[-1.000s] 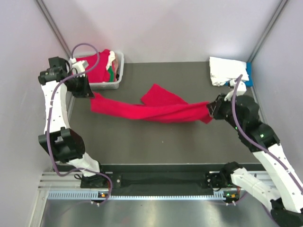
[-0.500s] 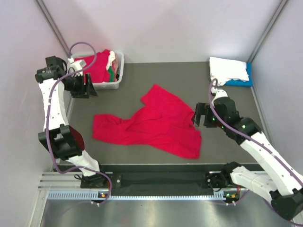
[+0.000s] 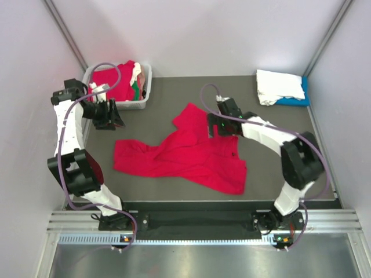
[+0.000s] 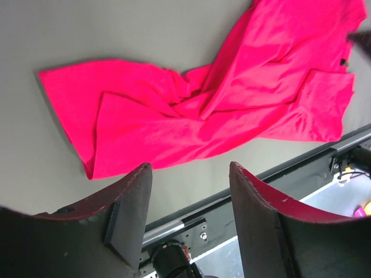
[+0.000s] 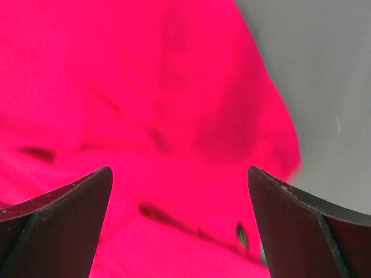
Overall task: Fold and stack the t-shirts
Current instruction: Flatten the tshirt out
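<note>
The dark grey table (image 3: 174, 92) is carrying in its middle the crumpled bright red cloth t-shirt (image 3: 185, 153), while the right gripper (image 5: 179, 171) is hovering wide spread over its far part and the left gripper (image 4: 190, 171), also spread and empty, is hanging beyond its left end.

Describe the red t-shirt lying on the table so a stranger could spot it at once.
Start from the dark table seen from above. At its middle lies a bright red t-shirt, spread out and rumpled. Unlike the red cloth bundled in the tub at far left, and the white shirt folded at far right, it lies loose on the tabletop.
</note>
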Action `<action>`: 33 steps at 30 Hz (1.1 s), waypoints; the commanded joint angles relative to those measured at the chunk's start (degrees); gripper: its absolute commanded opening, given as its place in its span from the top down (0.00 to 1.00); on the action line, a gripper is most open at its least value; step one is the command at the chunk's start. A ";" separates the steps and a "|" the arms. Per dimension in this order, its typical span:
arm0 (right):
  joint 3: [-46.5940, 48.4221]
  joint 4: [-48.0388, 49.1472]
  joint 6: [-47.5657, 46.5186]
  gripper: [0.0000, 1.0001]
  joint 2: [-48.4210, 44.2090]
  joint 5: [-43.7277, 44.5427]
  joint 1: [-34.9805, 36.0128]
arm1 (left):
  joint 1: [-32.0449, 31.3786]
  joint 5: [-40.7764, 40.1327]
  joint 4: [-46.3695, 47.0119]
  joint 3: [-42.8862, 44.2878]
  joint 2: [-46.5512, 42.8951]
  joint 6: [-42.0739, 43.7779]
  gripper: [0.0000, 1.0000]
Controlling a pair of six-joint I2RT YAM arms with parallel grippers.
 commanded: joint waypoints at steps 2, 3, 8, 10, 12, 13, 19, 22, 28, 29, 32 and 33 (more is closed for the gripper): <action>21.03 1.33 -5.52 0.00 9.89 0.81 0.44 | 0.39 -1.61 3.66 -3.84 -2.76 2.03 0.40; 24.39 0.10 -5.88 0.00 14.08 0.81 0.26 | 0.30 -1.78 3.92 -4.37 -3.37 2.29 0.40; 45.30 -7.82 -8.07 0.00 24.92 0.55 -0.44 | 0.39 -2.57 5.42 -8.59 -5.04 2.82 0.41; 49.19 -8.88 -8.08 0.00 28.88 -0.33 -0.53 | 0.39 -3.10 6.47 -10.34 -5.57 2.73 0.41; 53.94 -10.02 -7.47 0.00 32.30 -1.30 -0.88 | 0.39 -3.02 7.18 -11.06 -5.75 2.56 0.42; 55.26 -10.20 -7.38 0.00 33.19 -1.56 -0.88 | 0.39 -3.01 7.18 -11.23 -5.66 2.56 0.42; 57.13 -10.38 -6.23 0.09 36.36 -3.85 -0.71 | 0.39 -3.36 8.14 -11.15 -5.22 2.29 0.42; 52.56 -8.00 -5.79 0.10 35.04 -4.29 -0.18 | 0.30 -3.02 8.23 -11.23 -4.52 2.30 0.43; 49.83 -8.26 -6.23 0.07 36.88 -5.25 0.26 | 0.22 -1.87 8.85 -11.23 -3.99 1.68 0.43; 50.70 -8.53 -6.67 0.07 37.41 -5.34 0.35 | 0.13 -1.61 8.85 -11.23 -3.99 1.59 0.43; 56.84 -12.12 -8.07 0.06 41.96 -5.34 0.17 | 0.13 -1.35 9.11 -12.02 -4.25 1.68 0.43; 58.60 -12.92 -8.34 0.06 42.86 -5.34 0.09 | 0.13 -1.26 9.29 -12.63 -4.43 1.77 0.43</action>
